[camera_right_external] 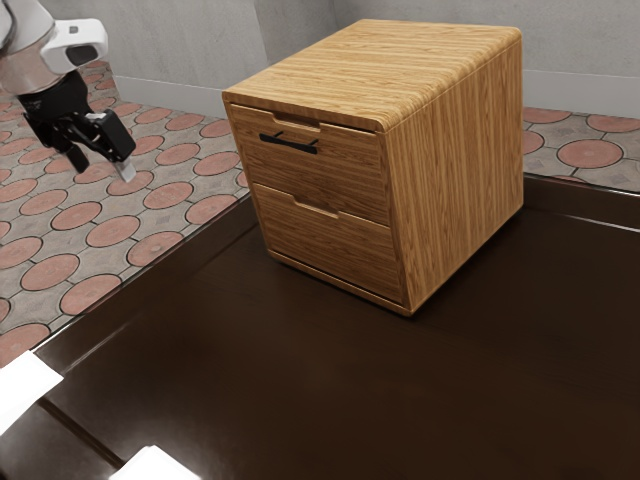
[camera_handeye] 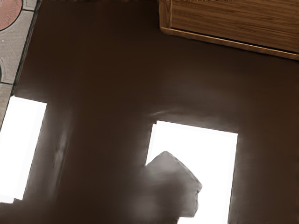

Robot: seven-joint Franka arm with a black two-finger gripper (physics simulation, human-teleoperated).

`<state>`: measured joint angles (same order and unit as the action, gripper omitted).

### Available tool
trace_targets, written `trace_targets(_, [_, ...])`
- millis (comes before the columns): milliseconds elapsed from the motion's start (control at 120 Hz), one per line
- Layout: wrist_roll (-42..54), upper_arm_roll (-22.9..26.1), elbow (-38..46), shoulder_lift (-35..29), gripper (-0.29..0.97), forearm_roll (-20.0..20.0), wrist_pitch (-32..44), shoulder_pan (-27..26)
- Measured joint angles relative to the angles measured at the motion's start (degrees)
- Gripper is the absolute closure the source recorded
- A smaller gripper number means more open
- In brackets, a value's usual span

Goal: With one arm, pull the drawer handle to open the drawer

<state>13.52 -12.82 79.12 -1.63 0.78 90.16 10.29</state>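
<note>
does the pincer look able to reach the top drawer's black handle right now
Probably yes: the pincer hangs left of the cabinet in the exterior view, with nothing between it and the black handle.

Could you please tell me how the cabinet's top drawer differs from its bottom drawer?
The top drawer carries a black bar handle; the bottom drawer has none that I can see. The top drawer sits just under the top of the cabinet, the bottom drawer at its base. Both share wood grain, a shallow notch along the upper edge, and look shut.
</note>
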Motion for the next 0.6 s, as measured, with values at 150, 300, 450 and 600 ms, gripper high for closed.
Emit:
trace_targets(150, [0.3,0.1,-4.9,-0.5,0.02,-0.1,-1.0,-2.7])
trace_targets(300, [11.7,6.1,-13.6,1.5,0.02,3.1,1.1,-2.9])
trace_targets(450, [25.2,6.6,-10.4,8.4,0.02,1.8,5.6,-3.9])
trace_targets(600, [35.8,5.5,-6.6,10.5,0.02,-2.0,11.7,-0.7])
